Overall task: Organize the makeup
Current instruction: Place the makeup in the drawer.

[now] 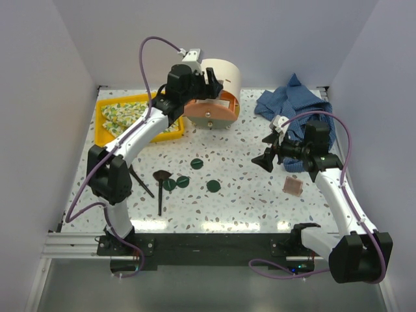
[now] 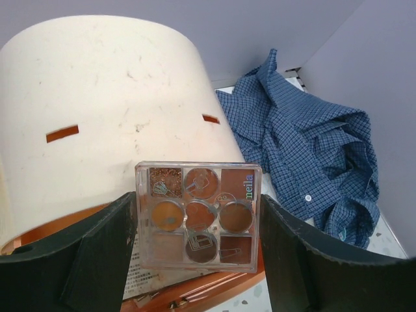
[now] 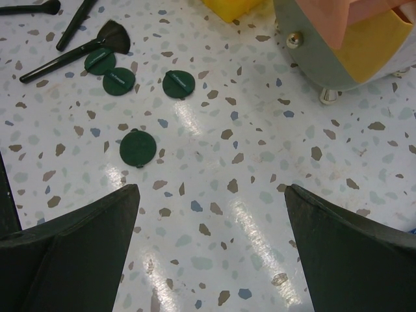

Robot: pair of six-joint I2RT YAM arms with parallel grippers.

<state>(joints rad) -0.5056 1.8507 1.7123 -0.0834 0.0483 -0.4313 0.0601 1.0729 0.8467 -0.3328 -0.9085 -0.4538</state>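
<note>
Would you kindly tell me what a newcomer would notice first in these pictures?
A clear palette gripped in the left jaws, up by the cream case at the back. Then the blue shirt crumpled far right, and green discs and brushes scattered left of centre.

Clear-cased palette (image 2: 198, 214): nine round and square pans in brown and copper shades, facing the wrist camera, clamped by its side edges between the fingers of the left claw (image 2: 197, 196). Second palette (image 1: 294, 186): pink-brown, flat on the worktop (image 1: 247, 201), just behind the right claw (image 1: 266, 158). Four dark green discs (image 3: 138, 148): all flat, one just ahead of the right claw, three grouped farther ahead. Fan brush (image 3: 71, 53): head beside that group. Two thin brushes (image 3: 78, 23): farthest ahead.
</note>
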